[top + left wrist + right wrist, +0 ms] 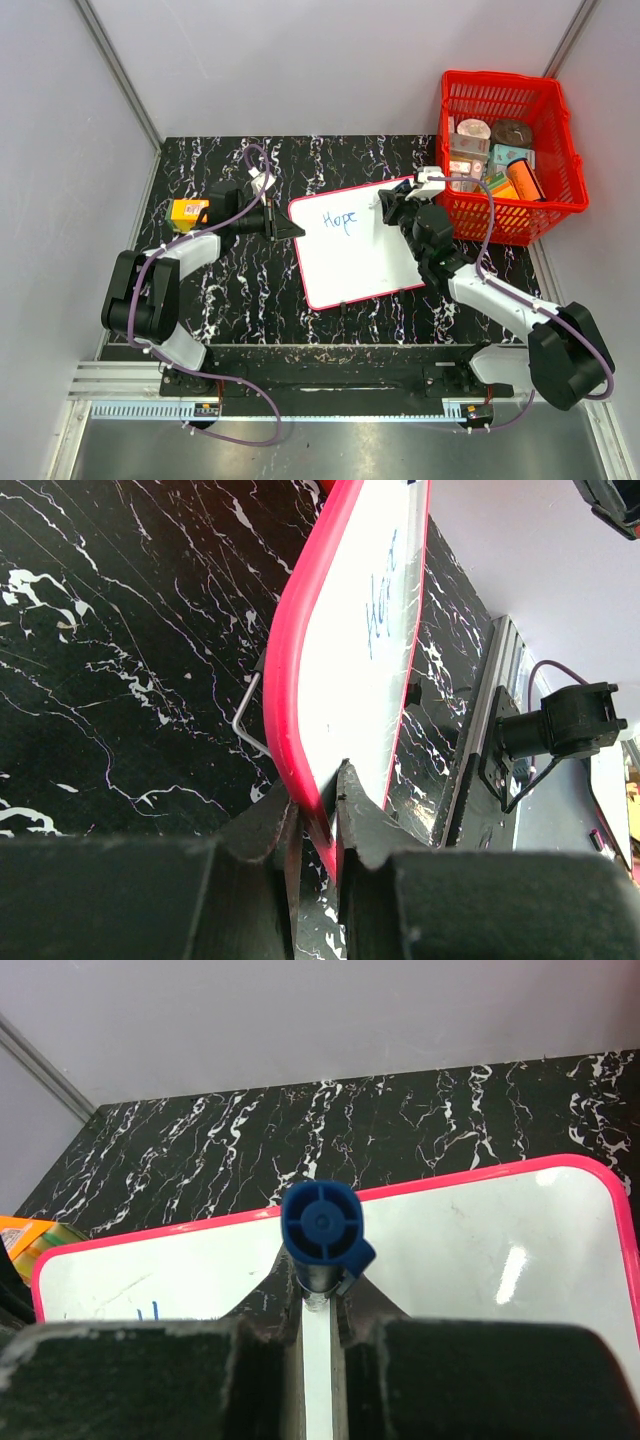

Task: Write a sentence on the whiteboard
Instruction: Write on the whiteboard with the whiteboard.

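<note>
The whiteboard (355, 250), white with a red-pink frame, stands tilted on the black marble table. The blue word "Hope" (338, 219) is written near its top left; no other words show. My left gripper (287, 226) is shut on the board's left frame edge (295, 695). My right gripper (393, 212) is shut on a blue-capped marker (322, 1228), held upright over the board's upper right part (470, 1250). The marker tip is hidden under the gripper.
A red basket (508, 150) holding several small packages stands at the far right, close to the right gripper. An orange-yellow box (189, 213) sits at the left beside the left arm. A thin wire stand (248, 715) sticks out under the board.
</note>
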You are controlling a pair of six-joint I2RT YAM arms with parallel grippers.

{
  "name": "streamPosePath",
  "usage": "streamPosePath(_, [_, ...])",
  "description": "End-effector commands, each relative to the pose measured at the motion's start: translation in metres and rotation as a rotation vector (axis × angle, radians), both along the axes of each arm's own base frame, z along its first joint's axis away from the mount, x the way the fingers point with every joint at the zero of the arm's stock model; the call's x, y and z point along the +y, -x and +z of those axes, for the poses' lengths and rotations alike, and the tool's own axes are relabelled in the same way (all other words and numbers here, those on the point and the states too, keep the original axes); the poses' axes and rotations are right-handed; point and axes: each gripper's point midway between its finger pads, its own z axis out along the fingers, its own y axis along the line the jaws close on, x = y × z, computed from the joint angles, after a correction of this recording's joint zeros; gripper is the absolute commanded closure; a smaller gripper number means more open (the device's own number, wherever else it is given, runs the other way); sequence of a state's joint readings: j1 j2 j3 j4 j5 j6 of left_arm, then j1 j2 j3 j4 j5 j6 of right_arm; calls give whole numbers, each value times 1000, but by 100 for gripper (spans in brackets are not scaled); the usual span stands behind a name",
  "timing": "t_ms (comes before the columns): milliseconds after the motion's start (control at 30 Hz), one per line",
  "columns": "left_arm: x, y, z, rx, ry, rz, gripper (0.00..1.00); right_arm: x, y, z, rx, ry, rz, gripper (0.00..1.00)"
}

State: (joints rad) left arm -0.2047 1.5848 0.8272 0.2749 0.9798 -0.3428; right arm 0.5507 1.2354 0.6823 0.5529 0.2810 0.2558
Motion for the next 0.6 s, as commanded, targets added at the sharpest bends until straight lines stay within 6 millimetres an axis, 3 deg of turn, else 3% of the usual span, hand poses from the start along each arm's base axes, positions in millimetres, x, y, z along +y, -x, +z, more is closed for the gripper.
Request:
streamPosePath(0, [16,-20,-22,-129,-123,73,100,-7,-8,18,-33,-37,-58,100])
streamPosePath(200, [16,-21,-21,-132,-122,75,100,-8,-5,13,-25,-46,-58,100])
streamPosePath(567, [16,-21,-24,-126,-123,75,100,-12,-9,33,-71,-69,-86,100])
